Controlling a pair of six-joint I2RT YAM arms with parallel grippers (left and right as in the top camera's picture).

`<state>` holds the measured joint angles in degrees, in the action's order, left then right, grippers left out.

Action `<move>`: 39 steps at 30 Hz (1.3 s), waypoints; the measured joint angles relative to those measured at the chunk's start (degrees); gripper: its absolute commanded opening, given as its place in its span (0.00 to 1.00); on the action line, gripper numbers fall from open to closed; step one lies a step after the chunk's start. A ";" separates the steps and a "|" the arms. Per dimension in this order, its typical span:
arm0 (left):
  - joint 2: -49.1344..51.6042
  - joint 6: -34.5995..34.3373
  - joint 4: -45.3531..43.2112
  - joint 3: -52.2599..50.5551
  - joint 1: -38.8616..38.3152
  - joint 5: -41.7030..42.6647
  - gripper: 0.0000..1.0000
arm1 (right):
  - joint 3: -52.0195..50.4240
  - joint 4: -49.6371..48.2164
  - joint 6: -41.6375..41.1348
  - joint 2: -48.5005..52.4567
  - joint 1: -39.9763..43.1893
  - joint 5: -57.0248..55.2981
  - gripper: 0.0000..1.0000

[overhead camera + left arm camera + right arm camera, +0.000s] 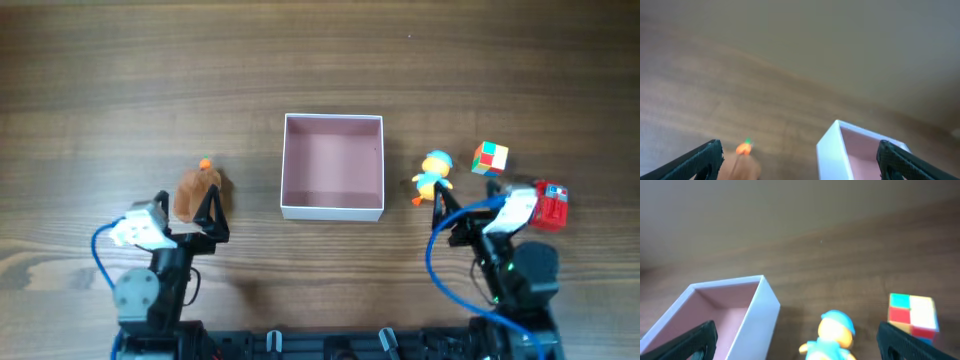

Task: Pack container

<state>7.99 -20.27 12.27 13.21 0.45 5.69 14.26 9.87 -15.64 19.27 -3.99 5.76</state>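
Note:
The container (333,210) is a square box with white walls and a pinkish inside, empty, at the table's middle. A brown toy with an orange tip (197,190) lies to its left. My left gripper (186,203) is open around the toy's near side, above it. In the left wrist view the toy (742,167) sits low between the open jaws (800,165), with the container (829,150) to the right. A yellow figure with a blue cap (433,176) stands right of the container. My right gripper (470,207) is open above the table, just to its right; the figure (834,335) shows between the jaws (799,342).
A multicoloured cube (489,158) lies right of the figure and also shows in the right wrist view (911,312). A red toy (550,205) lies beside the right gripper's body. The container wall (762,315) is at the right wrist view's left.

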 measured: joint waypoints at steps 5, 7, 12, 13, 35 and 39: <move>19.10 0.02 10.36 18.82 0.02 0.26 1.00 | 22.05 17.42 -0.22 17.62 0.31 -3.74 1.00; 29.09 0.02 15.82 27.56 0.04 0.28 1.00 | 32.30 25.55 -0.22 25.05 1.64 -4.52 1.00; 42.84 0.02 28.37 40.48 0.04 0.26 1.00 | 55.21 51.32 1.60 39.43 7.65 -4.98 1.00; 44.00 0.02 29.38 41.33 0.04 0.24 1.00 | 58.10 55.04 1.88 41.70 8.98 -5.01 1.00; 44.61 0.02 37.03 41.57 0.04 -1.99 1.00 | 60.52 52.70 10.60 72.26 35.43 -7.67 1.00; 44.61 0.02 37.03 41.57 0.04 -1.99 1.00 | 53.90 46.77 10.80 73.48 35.43 -7.48 1.00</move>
<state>52.60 -20.25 49.30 54.78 0.49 3.70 68.16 56.64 -4.84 92.75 31.44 -1.72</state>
